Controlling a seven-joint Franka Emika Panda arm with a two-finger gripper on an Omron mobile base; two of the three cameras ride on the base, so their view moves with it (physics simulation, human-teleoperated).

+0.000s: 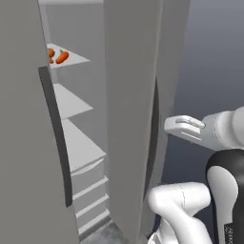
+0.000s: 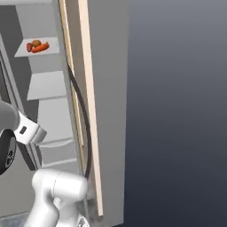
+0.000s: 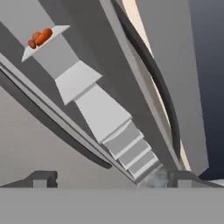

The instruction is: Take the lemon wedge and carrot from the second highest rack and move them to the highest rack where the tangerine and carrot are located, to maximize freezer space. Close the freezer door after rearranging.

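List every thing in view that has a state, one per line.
freezer door: ajar, not shut
highest rack: holds carrot and other produce
second highest rack: bare as far as visible
gripper: open, holding nothing

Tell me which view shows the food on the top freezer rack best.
Right base view: the top rack faces the camera and the carrot lies unobstructed beside darker pieces. In the left base view the door edge cuts off part of the pile, leaving the carrot. The hand view shows it tilted and small.
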